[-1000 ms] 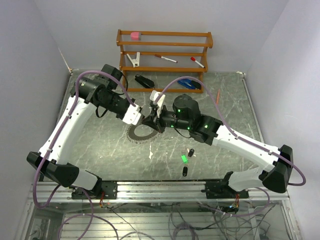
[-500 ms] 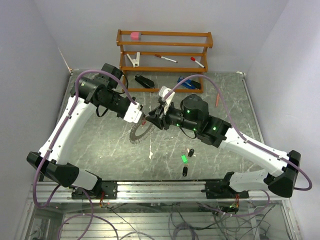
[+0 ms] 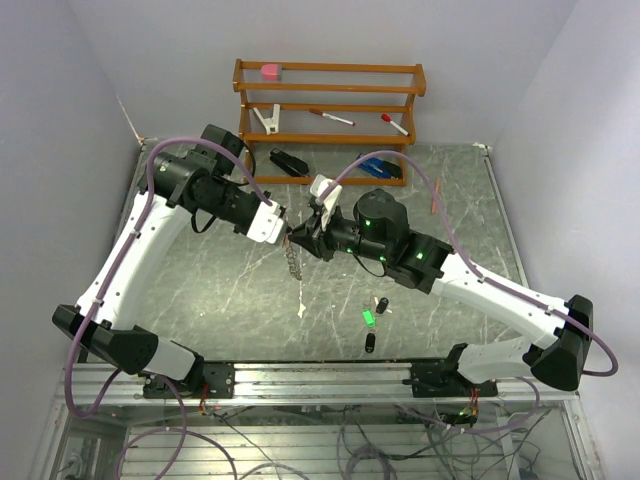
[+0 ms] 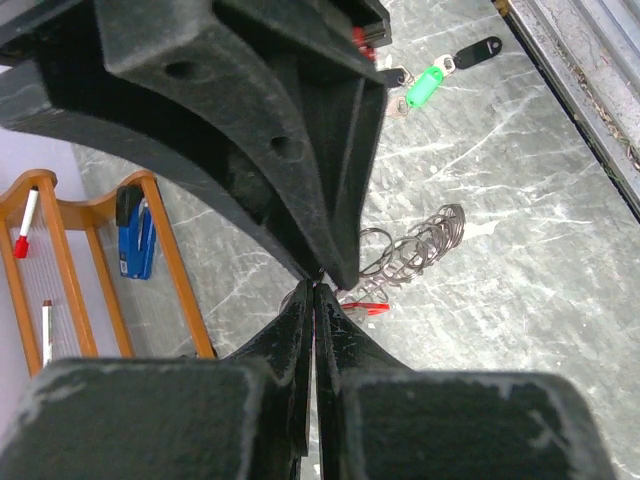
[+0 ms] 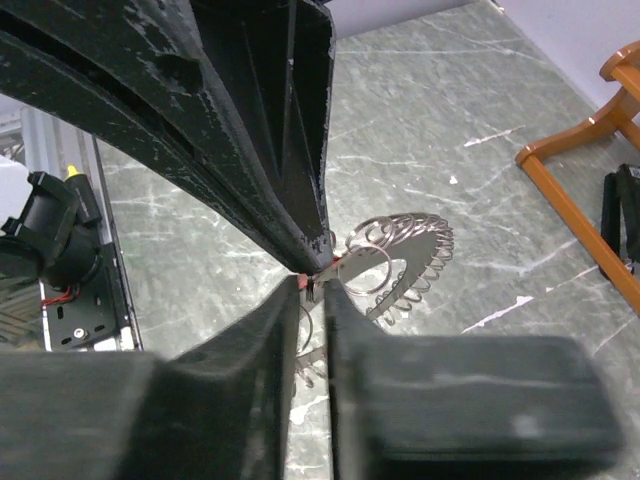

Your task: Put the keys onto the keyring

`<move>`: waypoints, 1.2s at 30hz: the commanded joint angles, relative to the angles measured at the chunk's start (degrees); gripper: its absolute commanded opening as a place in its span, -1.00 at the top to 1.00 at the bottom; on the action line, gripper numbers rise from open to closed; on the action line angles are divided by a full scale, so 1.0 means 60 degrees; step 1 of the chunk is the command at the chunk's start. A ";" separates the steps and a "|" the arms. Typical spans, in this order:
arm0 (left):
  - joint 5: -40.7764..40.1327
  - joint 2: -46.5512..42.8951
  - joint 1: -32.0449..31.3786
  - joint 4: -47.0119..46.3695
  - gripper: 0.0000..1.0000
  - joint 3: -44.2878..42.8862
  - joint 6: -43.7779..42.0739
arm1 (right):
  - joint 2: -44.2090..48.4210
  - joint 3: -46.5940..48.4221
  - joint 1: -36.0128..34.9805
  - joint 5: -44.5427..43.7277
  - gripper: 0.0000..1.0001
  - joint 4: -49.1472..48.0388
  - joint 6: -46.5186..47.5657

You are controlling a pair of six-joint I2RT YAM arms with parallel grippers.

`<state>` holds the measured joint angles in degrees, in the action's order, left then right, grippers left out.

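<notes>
The keyring (image 3: 293, 262) hangs edge-on above the table's middle, its silvery coiled rim plain in the left wrist view (image 4: 425, 240) and the right wrist view (image 5: 420, 255). My left gripper (image 3: 284, 232) (image 4: 315, 290) is shut on its top edge. My right gripper (image 3: 299, 240) (image 5: 318, 290) meets it tip to tip, jaws narrowly apart around the ring's edge and a red key (image 4: 365, 306); whether they pinch it is unclear. A green key (image 3: 368, 317) (image 4: 423, 85) and two black keys (image 3: 381, 303) (image 3: 369, 343) lie on the table nearer the front.
A wooden rack (image 3: 330, 110) at the back holds markers, a clip and a pink block. In front of it lie a black stapler (image 3: 288, 162) and a blue one (image 3: 375, 168). An orange pencil (image 3: 437, 193) lies at the right.
The keyring has turned from hanging face-up to hanging edge-on. The right gripper's jaws have parted slightly and its arm has barely moved.
</notes>
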<state>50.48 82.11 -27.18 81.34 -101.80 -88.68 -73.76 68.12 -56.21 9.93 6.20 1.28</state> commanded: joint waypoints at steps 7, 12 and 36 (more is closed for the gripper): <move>0.0600 -0.0032 -0.0070 -0.0061 0.87 -0.0288 0.0081 | -0.0109 0.0015 0.0022 0.0101 0.95 -0.0395 0.0153; 0.0645 -0.0010 -0.0070 -0.0158 0.86 -0.0321 0.0181 | -0.0100 0.0045 0.0019 0.0105 1.00 -0.0360 0.0168; -0.0417 -0.0169 0.0092 -0.1341 0.55 0.0003 0.0727 | 0.0587 -0.0156 0.0051 -0.0566 1.00 -0.0469 -0.0161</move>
<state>48.56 81.12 -27.22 75.90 -98.74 -85.95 -72.44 66.96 -56.07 7.86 5.48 1.04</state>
